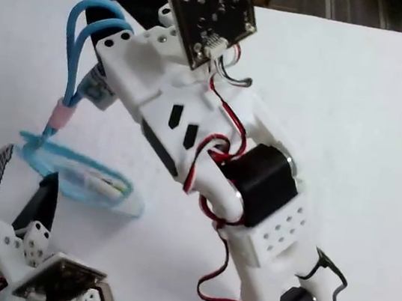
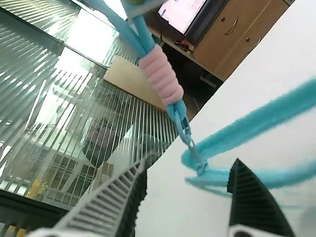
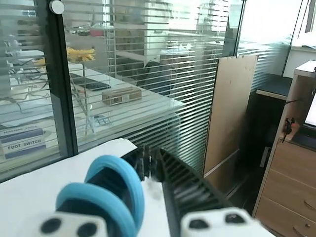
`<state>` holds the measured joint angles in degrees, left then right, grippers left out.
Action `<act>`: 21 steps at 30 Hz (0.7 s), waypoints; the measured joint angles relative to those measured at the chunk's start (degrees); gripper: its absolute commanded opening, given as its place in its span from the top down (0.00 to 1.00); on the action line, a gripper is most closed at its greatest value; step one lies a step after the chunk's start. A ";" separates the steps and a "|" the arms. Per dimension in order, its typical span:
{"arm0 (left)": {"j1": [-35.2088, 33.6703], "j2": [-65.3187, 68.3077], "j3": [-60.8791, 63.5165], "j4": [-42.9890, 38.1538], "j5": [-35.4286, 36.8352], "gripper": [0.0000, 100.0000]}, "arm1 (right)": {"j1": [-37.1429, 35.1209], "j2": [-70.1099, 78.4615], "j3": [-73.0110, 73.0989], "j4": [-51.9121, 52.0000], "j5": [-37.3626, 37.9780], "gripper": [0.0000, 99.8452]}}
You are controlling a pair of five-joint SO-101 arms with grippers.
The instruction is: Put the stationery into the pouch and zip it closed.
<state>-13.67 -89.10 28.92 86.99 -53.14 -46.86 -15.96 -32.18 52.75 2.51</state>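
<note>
At the far-left reach of the worktop (image 1: 359, 106), the right claw (image 3: 150, 160) is clenched, with the blue strap (image 1: 77, 41) looped over one finger and seemingly nipped between the two. From there the strap drops past a pink bead (image 1: 59, 114) to the zipper pull (image 2: 190, 143) and the pouch (image 1: 87, 179). The pouch is held up at its pull end by the strap, tilted over the worktop near the left edge, with something pale showing through its clear side. The left claw (image 2: 190, 165) stands released, its fingers either side of the pull end of the pouch, touching nothing that I can make out. The pouch looks light, soft and floppy, and is likely to slide or lift further if the strap alone is pulled. I judge that the left claw should pin the body near the zip end while the strap draws the slider along.
</note>
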 measured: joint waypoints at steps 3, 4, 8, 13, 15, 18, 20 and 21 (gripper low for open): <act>-1.85 0.00 5.10 -5.45 -0.62 0.72 | 0.09 -0.88 0.00 0.53 0.00 0.98; -2.73 0.00 7.38 -7.30 -1.23 0.72 | 0.09 -0.97 0.00 1.05 0.00 0.98; -4.84 0.35 16.97 -14.86 -2.99 0.72 | 0.09 -1.05 -0.09 2.20 0.00 0.98; -5.19 0.53 17.93 -17.32 -3.52 0.72 | 0.18 -0.97 -0.09 2.29 0.00 0.98; -5.19 0.53 18.02 -17.32 -3.52 0.72 | 0.26 -0.97 -0.09 2.29 0.00 0.98; -5.19 0.53 18.02 -17.41 -3.52 0.72 | 0.18 -0.97 -0.09 2.29 0.00 0.98; -5.19 0.53 18.02 -17.41 -3.52 0.72 | 0.44 -0.97 -0.09 2.29 0.00 0.98; -5.19 0.53 18.02 -17.41 -3.52 0.72 | 0.44 -0.97 -0.09 2.29 0.00 0.98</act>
<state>-18.86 -88.57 46.95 69.58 -56.66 -46.42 -16.92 -32.26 55.03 2.51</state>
